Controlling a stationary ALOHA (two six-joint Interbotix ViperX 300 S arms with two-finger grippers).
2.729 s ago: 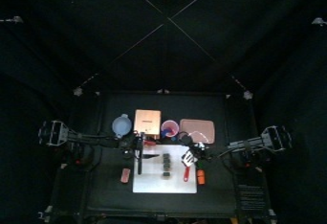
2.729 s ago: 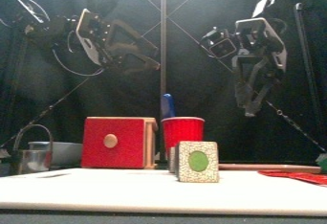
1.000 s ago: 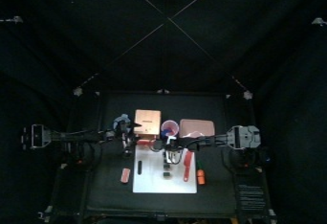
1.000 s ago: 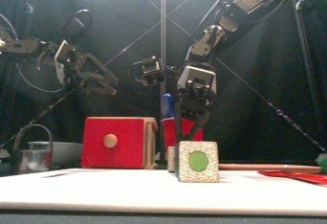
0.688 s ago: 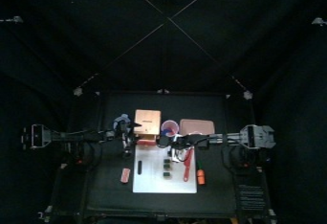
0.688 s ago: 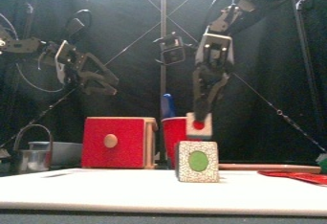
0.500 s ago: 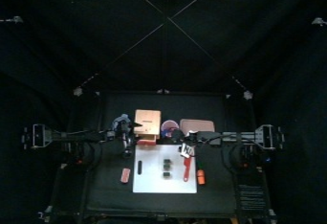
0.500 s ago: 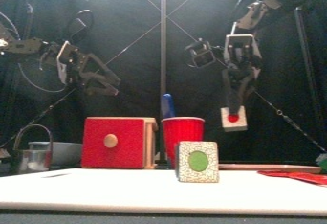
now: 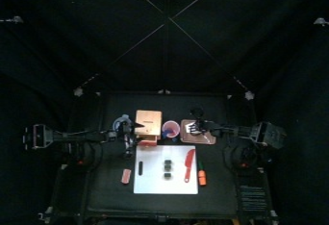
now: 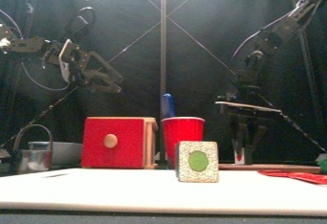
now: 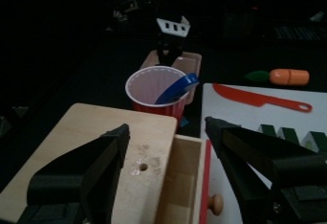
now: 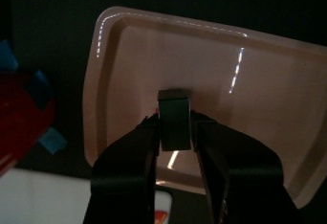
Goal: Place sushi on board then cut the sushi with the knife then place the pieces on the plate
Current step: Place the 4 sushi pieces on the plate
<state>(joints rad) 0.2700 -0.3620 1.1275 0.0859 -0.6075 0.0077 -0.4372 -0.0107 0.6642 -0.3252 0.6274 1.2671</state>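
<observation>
**A:** Where is the sushi right now?

**B:** One sushi piece [image 12: 175,121] is pinched between the right fingers [image 12: 153,144], which are closed on its two sides. The pink plate [image 12: 255,84] lies directly beneath them. The red cup [image 12: 10,113] is just off to one side of them.

**A:** Is the piece down on the plate yet?

**B:** I cannot tell whether it touches. It hangs nearer the cup-side rim than the plate's middle, but inside the rim.

**A:** So how should the put-down go?

**B:** I'd bring the fingers straight down until the piece's flat base bears on the plate. Then part them only a little, so neither finger drags it over. Lift straight up, not sideways, because the block looks light and would likely tip or cling if nudged.

**A:** Anything to plan for?

**B:** More sushi blocks [image 9: 170,164] sit on the white board [image 9: 161,184], in front of the right fingers toward the worktop's front edge. The red knife [image 9: 188,160] lies beside them. Keeping this piece toward one end of the plate leaves room for the others.

**A:** And the other arm?

**B:** The left fingers [image 11: 109,156] are spread wide with nothing between them, hovering over the wooden box [image 11: 151,137]. The blue knife [image 11: 183,81] in the cup is just beyond their tips. They look idle.
</observation>
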